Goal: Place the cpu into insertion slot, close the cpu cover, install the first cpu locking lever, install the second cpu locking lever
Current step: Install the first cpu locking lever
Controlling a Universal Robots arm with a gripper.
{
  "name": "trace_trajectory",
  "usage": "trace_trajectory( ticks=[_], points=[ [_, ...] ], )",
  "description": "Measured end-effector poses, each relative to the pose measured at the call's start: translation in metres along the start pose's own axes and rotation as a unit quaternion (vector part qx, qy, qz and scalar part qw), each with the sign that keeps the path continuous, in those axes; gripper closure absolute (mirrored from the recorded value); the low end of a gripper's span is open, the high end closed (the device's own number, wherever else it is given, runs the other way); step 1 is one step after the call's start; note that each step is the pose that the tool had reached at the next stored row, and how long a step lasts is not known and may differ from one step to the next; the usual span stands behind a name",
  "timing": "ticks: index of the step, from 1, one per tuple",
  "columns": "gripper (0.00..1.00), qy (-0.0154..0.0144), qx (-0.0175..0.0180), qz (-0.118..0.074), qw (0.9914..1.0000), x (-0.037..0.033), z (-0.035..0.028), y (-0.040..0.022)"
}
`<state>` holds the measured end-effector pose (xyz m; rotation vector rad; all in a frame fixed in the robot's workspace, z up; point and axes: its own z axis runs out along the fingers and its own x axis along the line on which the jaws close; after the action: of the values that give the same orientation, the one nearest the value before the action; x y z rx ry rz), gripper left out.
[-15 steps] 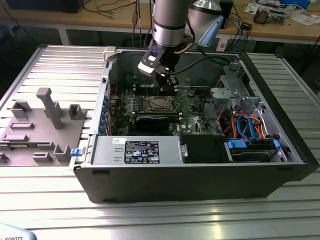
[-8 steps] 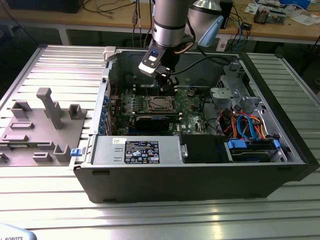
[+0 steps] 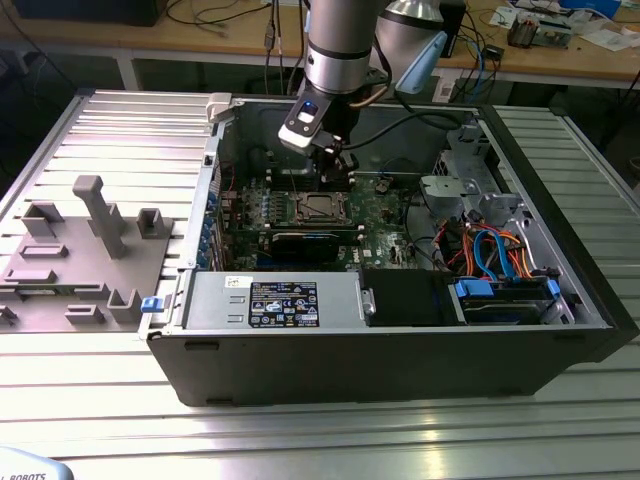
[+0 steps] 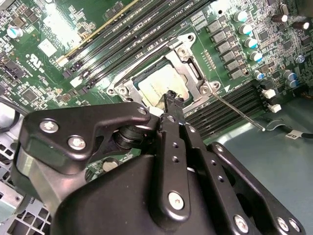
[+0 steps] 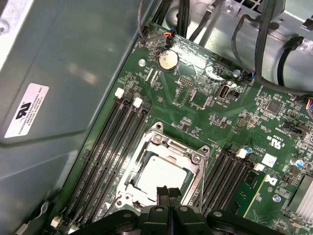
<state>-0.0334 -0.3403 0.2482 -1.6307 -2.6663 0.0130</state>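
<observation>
Slatted metal bench (image 3: 300, 430), open computer case (image 3: 400, 350). Gripper (image 5: 166, 191) pinched closed, holding nothing. The cpu (image 5: 159, 174) sits in the insertion slot (image 3: 318, 208), directly beneath the fingertips; contact unclear.

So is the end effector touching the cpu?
Cannot tell: in both wrist views the end effector overlaps the cpu at its edge, with no contact or gap plainly seen.

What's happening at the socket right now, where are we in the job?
The arm's end effector, shut and holding nothing, is low over the cpu inside the open computer case. The cpu is already seated, with the cpu cover down around it. One thin locking lever sticks out sideways beside the cover, apparently not latched.
</observation>
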Motion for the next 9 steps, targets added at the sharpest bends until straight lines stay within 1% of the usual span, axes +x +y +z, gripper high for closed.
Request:
trace_trajectory(
  ticks=[9],
  points=[
    [0.89, -0.0001, 0.0001, -0.009, 0.99996, 0.0000, 0.0000, 0.0000]
  ],
)
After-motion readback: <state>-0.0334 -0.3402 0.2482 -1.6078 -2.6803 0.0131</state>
